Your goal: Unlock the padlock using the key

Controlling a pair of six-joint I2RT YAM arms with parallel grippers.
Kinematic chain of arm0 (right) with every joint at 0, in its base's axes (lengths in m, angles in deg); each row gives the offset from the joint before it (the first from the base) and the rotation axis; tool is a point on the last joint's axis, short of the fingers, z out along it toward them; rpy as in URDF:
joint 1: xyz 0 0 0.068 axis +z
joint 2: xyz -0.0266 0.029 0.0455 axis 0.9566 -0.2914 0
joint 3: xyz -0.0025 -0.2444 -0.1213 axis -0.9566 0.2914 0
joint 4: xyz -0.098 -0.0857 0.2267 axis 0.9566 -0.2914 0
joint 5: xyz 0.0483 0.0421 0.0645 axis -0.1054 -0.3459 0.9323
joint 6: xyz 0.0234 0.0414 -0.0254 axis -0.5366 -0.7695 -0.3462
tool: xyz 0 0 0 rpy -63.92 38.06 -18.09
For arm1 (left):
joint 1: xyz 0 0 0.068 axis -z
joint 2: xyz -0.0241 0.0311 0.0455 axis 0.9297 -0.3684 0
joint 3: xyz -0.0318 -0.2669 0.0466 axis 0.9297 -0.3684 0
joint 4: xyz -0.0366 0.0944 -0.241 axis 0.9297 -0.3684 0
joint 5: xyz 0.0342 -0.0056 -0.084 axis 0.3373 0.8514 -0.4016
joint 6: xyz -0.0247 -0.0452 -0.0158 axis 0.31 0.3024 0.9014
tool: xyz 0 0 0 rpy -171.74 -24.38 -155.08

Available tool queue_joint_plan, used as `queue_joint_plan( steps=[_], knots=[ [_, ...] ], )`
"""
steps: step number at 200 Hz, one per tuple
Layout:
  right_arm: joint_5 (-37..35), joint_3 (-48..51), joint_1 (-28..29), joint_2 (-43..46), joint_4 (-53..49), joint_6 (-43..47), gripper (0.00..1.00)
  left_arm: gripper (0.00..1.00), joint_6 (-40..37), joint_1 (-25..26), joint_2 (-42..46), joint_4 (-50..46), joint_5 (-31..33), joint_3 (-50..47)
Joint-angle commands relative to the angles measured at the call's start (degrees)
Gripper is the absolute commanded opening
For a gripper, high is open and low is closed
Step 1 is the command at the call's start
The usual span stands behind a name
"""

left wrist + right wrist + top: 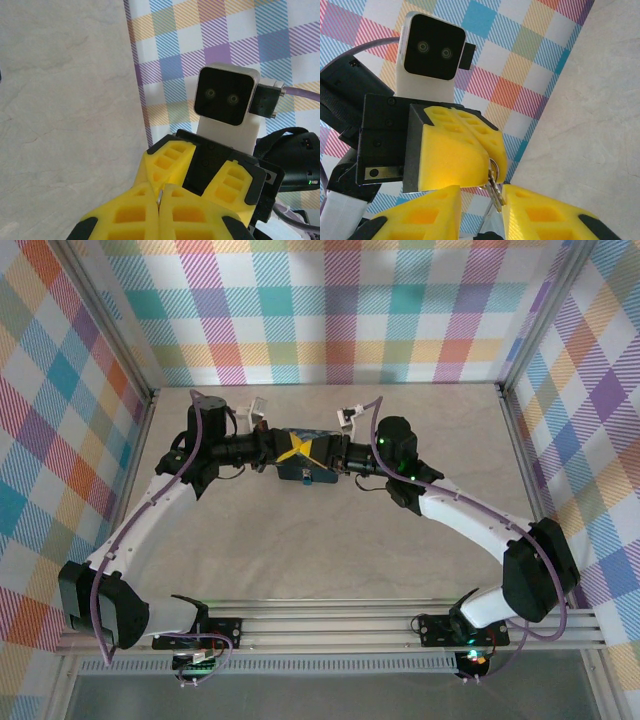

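The key (pixel 493 189) is small and silver, on a ring. Its head is pinched at the tips of the clenched left tool (pixel 159 192). Its blade hangs in the gap of the right tool (pixel 481 197), whose yellow fingers stand apart on either side, not clamped. Both tools meet above the middle of the worktop (pixel 330 540), over a blue box, seemingly with the padlock at its front.

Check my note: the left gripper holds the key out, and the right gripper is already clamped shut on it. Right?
Not quite. The left gripper holds the key out, but the right gripper is not clamped: the right wrist view shows its fingers apart, the key between them.
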Motion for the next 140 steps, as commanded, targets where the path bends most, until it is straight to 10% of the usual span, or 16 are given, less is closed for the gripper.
queue_joint_plan(
  steps=[1, 29, 95, 140],
  knots=[
    [0.6, -0.6, 0.6, 0.4, 3.5, -0.7, 0.21, 0.0, 1.7, 0.3, 0.4, 2.6, -1.0, 0.6],
    [-1.3, 2.5, 0.6, 1.7, 8.8, -1.4, 0.04, 0.0, 2.5, 0.3, 0.8, 3.8, -1.5, 0.0],
    [-3.6, 3.5, 0.6, 3.8, 5.7, -0.5, 0.18, 0.0, 3.1, 0.3, 2.0, 4.0, -3.2, -0.5],
    [-2.0, 3.0, 0.6, 4.3, 5.7, 2.1, 0.0, 0.0, 3.3, 0.6, 2.7, 2.6, -4.7, -0.6]
  ],
)
